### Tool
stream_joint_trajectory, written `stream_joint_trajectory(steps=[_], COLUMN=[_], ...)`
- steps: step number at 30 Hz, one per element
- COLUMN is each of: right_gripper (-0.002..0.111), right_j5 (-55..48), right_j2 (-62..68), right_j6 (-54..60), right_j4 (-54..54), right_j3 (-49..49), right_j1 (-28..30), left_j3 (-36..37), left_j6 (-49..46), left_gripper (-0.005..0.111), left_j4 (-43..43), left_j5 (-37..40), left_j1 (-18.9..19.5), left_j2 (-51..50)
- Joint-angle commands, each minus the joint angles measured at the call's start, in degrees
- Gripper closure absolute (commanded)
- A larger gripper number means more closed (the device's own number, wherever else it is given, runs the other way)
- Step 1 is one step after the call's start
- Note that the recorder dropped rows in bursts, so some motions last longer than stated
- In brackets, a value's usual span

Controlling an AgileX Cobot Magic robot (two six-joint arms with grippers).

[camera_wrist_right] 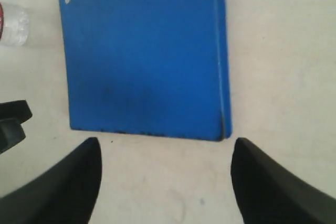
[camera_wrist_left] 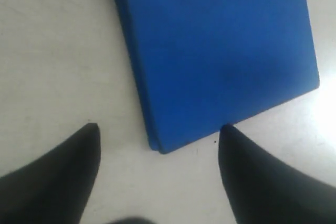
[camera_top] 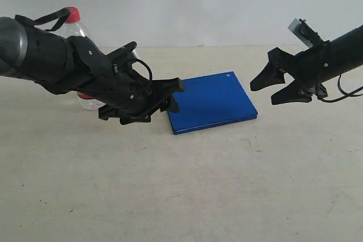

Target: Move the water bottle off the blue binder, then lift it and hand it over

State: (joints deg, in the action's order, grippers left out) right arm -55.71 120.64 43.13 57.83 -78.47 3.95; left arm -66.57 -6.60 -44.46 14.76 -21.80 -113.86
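The blue binder (camera_top: 212, 101) lies flat on the table, nothing on top of it. Left of it the water bottle (camera_top: 77, 28) stands upright on the table behind my left arm; its red cap (camera_top: 72, 12) and base show, its label mostly hidden. My left gripper (camera_top: 172, 96) is open at the binder's left edge, and its fingertips straddle a binder (camera_wrist_left: 220, 51) corner in the left wrist view, holding nothing. My right gripper (camera_top: 264, 93) hangs open just right of the binder, empty. The right wrist view shows the binder (camera_wrist_right: 142, 61) and a bit of the bottle (camera_wrist_right: 16, 24).
The pale tabletop (camera_top: 181, 196) stretches toward the front, with a plain white wall behind. A small metal rivet (camera_wrist_right: 66, 0) marks one binder corner. The tips of my left gripper's fingers (camera_wrist_right: 11, 121) poke into the right wrist view's edge.
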Motion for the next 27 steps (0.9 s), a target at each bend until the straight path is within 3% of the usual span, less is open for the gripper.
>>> stream_joint_trajectory(steps=[1,11,14,20,24,27], right_gripper=[0.046,0.046,0.046,0.047,0.067,0.067], right_j5=[0.42,-7.45,-14.26,-14.26,-14.26,-14.26], right_j2=[4.06,16.49,19.09,17.78,15.19,15.45], right_j6=[0.46,2.63,5.83,7.58,1.23,1.21], right_j4=[2.05,10.13,12.55,13.53,7.73,6.86], right_j3=[-4.5,-16.24,-17.69,-17.69,-17.59,-17.59], right_j1=[-0.1,-0.1,-0.35,-1.05,-4.11,-6.55], left_j3=[-2.8,-3.46,-3.46,-3.46,-3.46,-3.46], left_j6=[-1.24,-1.24,-2.89,-5.76,-7.22,-7.22], left_gripper=[0.046,0.046,0.046,0.047,0.047,0.047], left_j4=[-1.22,-1.22,-1.22,-1.22,-1.22,-1.22], left_j5=[0.66,-3.46,-4.33,-2.74,-2.47,-1.15], left_j1=[0.67,0.67,0.67,0.67,0.67,0.67], left_j2=[-1.8,-5.24,-5.6,-5.6,-5.08,-4.1])
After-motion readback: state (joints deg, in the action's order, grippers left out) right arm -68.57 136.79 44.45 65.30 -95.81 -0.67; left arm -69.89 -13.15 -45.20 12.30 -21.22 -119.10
